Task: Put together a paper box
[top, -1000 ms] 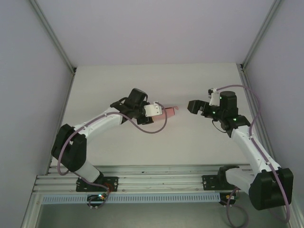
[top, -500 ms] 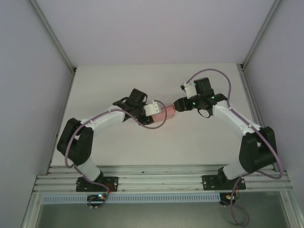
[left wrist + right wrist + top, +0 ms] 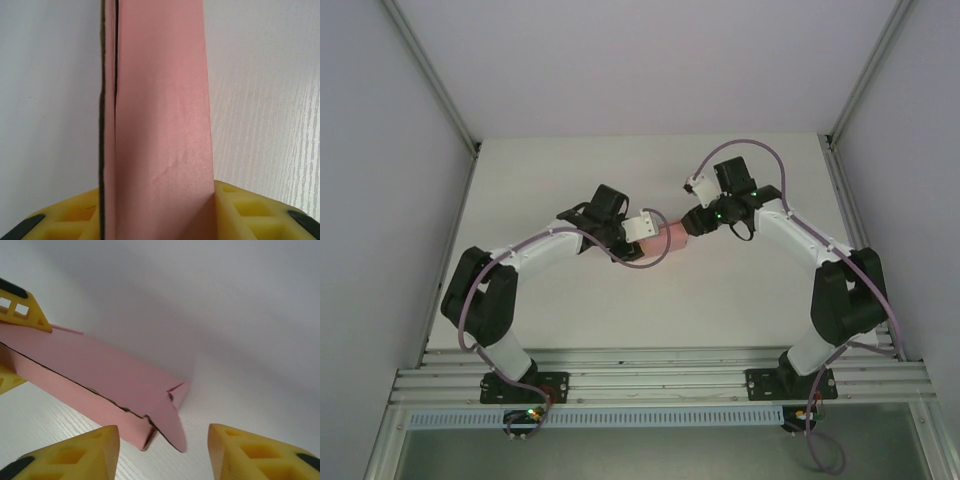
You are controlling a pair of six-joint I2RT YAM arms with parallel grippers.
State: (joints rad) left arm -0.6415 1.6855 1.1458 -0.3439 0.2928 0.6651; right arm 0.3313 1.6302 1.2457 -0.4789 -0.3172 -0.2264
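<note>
The left gripper [image 3: 159,225] is clamped across one end of the paper box [image 3: 160,115], which is presented as a long, narrow pink sleeve reaching out over the middle of the table [image 3: 570,300] towards the other arm. Whether its lower edge rests on the surface or hangs just above it cannot be told from these views. The right gripper [image 3: 164,440] is set at the far end with its jaws apart. A loose rounded flap [image 3: 172,432] pokes between them and appears to be touched by neither.

The card is judged to be thin and very light, so weight is no concern. It is likely to buckle or crease under a hard squeeze, and a faint wrinkle [image 3: 165,172] is already seen on one face. Hold is best taken along the folded edges and corners, where the card is doubled and stiffest, rather than mid-panel. The flap is best pushed close to its hinge line. The smooth surface may slip, so moderate pressure is advised.
</note>
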